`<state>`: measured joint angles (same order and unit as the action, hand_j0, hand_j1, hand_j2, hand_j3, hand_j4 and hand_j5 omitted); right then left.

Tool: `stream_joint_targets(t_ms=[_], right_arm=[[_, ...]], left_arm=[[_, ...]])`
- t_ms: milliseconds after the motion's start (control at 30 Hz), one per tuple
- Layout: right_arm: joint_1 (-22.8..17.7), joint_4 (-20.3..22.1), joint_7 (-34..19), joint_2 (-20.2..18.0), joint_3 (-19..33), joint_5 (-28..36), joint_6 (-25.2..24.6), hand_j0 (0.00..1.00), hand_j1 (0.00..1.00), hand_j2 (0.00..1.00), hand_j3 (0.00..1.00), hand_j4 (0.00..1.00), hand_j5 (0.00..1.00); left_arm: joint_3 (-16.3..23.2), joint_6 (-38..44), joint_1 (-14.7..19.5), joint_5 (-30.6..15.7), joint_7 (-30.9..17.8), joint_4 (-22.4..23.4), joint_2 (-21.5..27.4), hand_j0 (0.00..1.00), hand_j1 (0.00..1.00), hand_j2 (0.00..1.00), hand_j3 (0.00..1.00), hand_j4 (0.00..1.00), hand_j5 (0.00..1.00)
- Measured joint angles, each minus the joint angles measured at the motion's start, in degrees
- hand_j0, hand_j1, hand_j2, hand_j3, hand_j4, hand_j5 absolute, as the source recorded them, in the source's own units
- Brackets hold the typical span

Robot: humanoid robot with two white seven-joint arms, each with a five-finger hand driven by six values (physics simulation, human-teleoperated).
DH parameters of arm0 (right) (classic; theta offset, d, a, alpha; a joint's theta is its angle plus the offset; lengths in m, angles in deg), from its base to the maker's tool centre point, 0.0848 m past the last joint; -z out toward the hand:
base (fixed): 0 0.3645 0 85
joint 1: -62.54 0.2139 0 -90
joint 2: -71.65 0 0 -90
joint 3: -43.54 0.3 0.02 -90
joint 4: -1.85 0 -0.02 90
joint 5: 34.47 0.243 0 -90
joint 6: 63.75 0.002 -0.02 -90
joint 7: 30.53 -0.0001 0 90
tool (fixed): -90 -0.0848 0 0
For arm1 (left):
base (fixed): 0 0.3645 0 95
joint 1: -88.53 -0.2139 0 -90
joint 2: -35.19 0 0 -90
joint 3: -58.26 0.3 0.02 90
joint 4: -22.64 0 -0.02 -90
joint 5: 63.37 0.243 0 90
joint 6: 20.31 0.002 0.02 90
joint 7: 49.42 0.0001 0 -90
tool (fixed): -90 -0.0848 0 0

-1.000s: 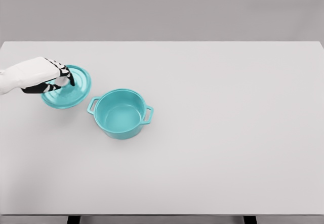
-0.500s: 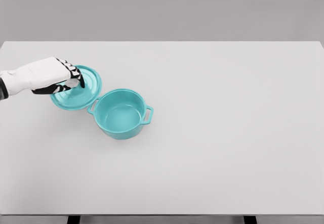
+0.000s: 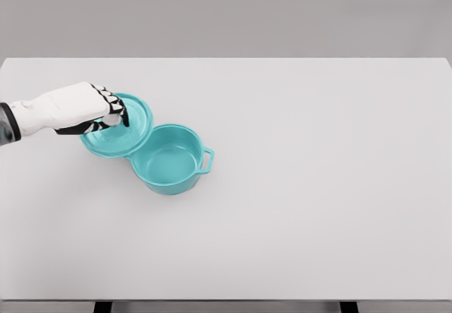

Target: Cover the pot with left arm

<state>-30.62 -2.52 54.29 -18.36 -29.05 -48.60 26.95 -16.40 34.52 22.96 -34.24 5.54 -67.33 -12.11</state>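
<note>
Pot [image 3: 169, 159] is sitting open and empty just right of and nearer than the fingers [image 3: 116, 108], upright, right handle showing. Left hand [image 3: 83, 107] is gripping the lid [image 3: 117, 125] by its centre knob, fingers curled around it; lid is tilting, its near-right edge overlapping the pot's left rim. Both are looking rigid, glossy, likely slippery and weighty, so the knob is the sane hold. Table [image 3: 318, 150] is running bare beyond.

Bright, even light falls from overhead, flat and diffuse, with no glare anywhere. The pale worktop [image 3: 318, 186] shows only a faint soft shadow under the teal pot [image 3: 169, 159]. Everything looks slightly soft, edges a little smeared, with no visible warping at the borders.
</note>
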Motion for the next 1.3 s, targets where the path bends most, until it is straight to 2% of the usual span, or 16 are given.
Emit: stream_joint_targets(t_ms=[567,1300], right_arm=[[0.0,0.0,0.0,0.0,0.0,0.0,0.0,1.0,1.0,1.0,1.0,1.0,1.0],[0.0,0.0,0.0,0.0,0.0,0.0,0.0,1.0,1.0,1.0,1.0,1.0,1.0]], left_arm=[[2.2,0.0,-0.9,-0.9,0.0,-4.9,-0.2,0.55,0.55,0.55,0.55,0.55,0.55],[4.5,0.0,-0.8,-0.3,0.0,-4.9,-5.7,0.55,0.55,0.55,0.55,0.55,0.55]])
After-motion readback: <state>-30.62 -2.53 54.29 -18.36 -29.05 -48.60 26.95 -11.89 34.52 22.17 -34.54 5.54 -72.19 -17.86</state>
